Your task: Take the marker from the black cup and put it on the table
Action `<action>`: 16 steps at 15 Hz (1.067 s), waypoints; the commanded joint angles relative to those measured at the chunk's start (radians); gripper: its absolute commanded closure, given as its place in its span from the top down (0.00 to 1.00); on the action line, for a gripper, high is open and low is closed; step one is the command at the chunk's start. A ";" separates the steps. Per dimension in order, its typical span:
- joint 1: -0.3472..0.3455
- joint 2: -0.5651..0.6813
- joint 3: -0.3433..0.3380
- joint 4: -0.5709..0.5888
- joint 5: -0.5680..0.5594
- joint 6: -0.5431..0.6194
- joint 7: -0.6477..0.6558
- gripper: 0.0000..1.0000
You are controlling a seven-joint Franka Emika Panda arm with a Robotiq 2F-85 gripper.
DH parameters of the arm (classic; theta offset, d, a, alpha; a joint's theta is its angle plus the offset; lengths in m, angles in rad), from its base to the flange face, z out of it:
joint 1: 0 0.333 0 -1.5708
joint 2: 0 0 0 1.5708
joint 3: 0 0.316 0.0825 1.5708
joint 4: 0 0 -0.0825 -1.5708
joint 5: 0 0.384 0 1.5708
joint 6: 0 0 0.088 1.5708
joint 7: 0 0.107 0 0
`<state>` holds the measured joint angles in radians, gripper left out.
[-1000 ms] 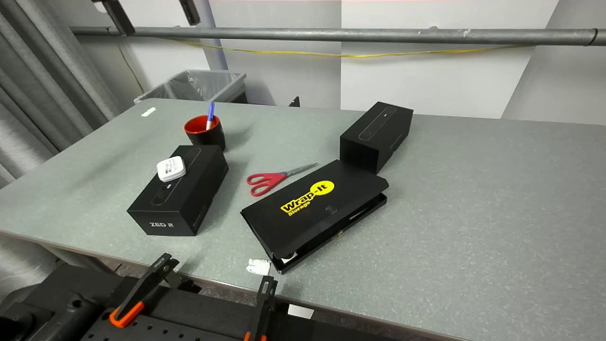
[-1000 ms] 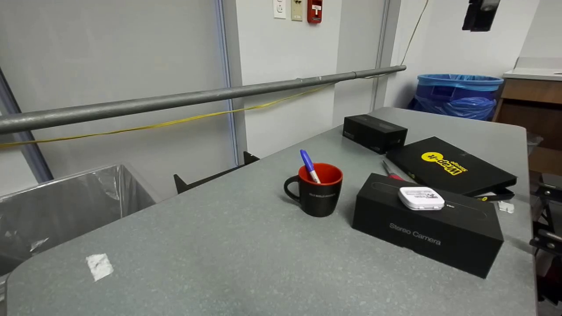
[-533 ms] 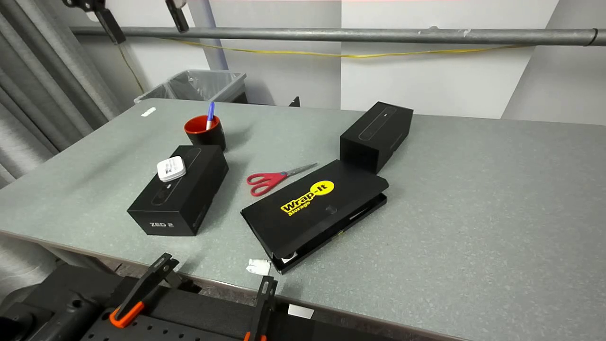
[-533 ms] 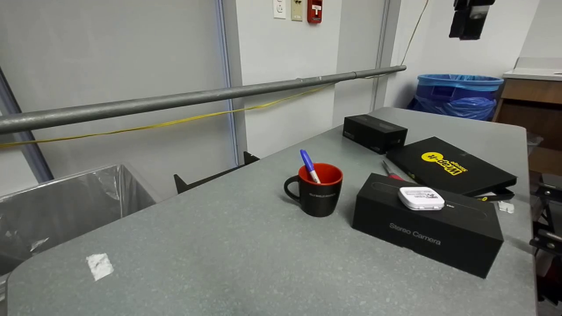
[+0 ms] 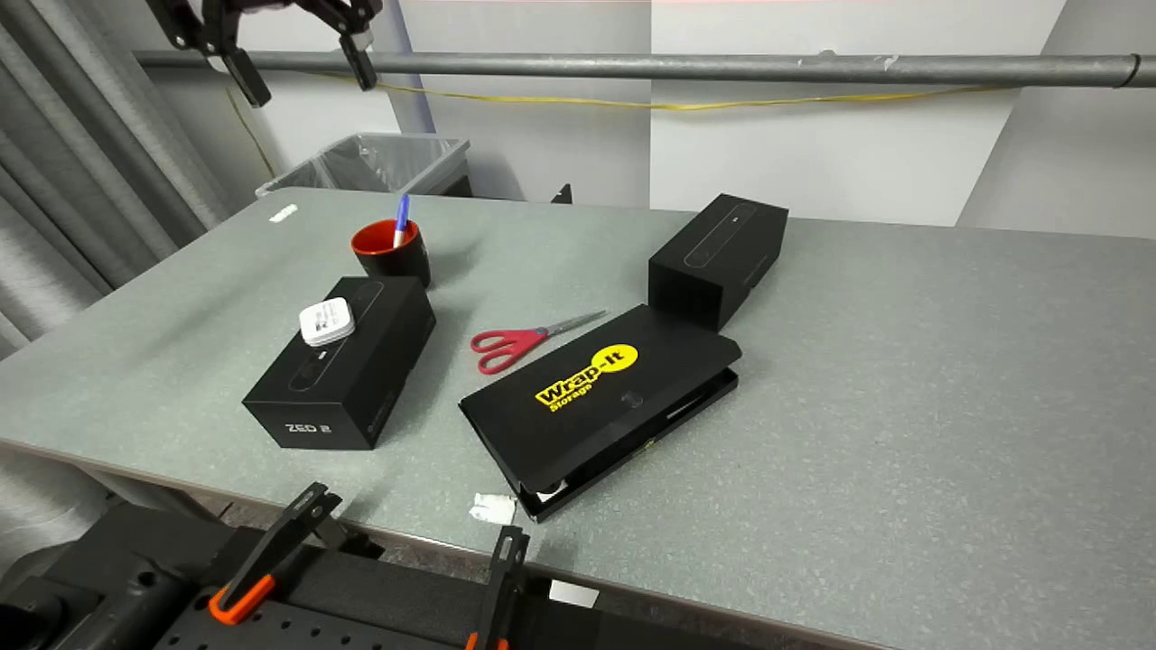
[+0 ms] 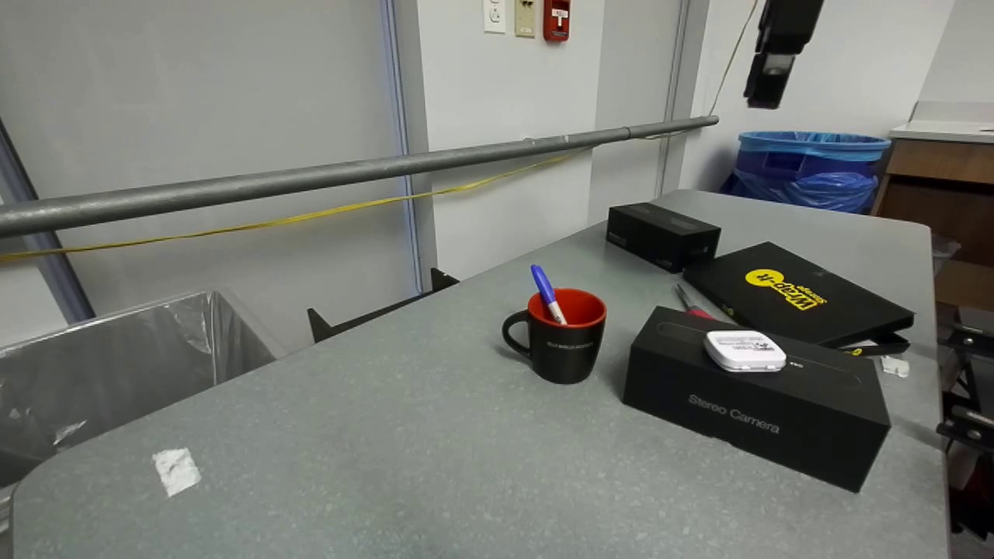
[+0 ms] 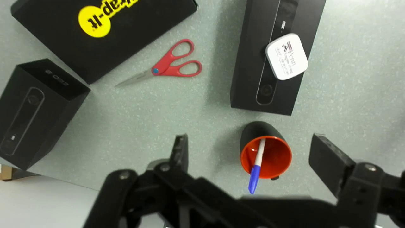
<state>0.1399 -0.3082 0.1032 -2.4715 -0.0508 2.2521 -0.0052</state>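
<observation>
1. Blue marker (image 6: 547,293) is found in blk cup (image 6: 565,353): blue end up past rim, white part down inside, body tilted.
2. Cup is stood upright on grey table (image 6: 388,450); red interior is visible in all views.
3. Gripper (image 5: 313,93) is held high over table, well apart from cup & marker. Fingers (image 7: 330,164) are spread wide, tips apart; cup & marker are framed in the gap betw. them in wrist view.
4. Blk ZED 2 box (image 5: 348,366) is placed just beside cup, w/ slight gap. Small white case (image 6: 745,351) is carried on its top face.
5. Red-handled scissors (image 7: 161,68) are laid flat on table betw. ZED 2 box & blk Wrap-It box (image 5: 596,411); blades are pointed twd. 2nd blk box (image 5: 718,257).
6. Wrap-It box lid is lifted slightly along one long edge. 2nd blk box is set at its corner; contact or tiny gap, can't be told.
7. White scrap (image 5: 492,508) is seen on table by Wrap-It box, nr. edge; another scrap (image 6: 177,471) is seen nr. rounded corner in an exterior view.
8. Metal pipe (image 5: 632,66) is run along wall (image 5: 813,153); lined bin (image 6: 140,365) is seen beyond table edge.
</observation>
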 commanded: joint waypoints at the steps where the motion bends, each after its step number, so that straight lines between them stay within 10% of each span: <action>1: 0.007 0.170 0.018 0.067 0.055 0.156 0.029 1.00; 7: 0.006 0.391 0.041 0.178 0.049 0.384 0.125 1.00; 16: 0.008 0.433 0.040 0.191 0.038 0.381 0.111 1.00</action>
<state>0.1412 0.1043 0.1460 -2.2837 -0.0091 2.6110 0.0973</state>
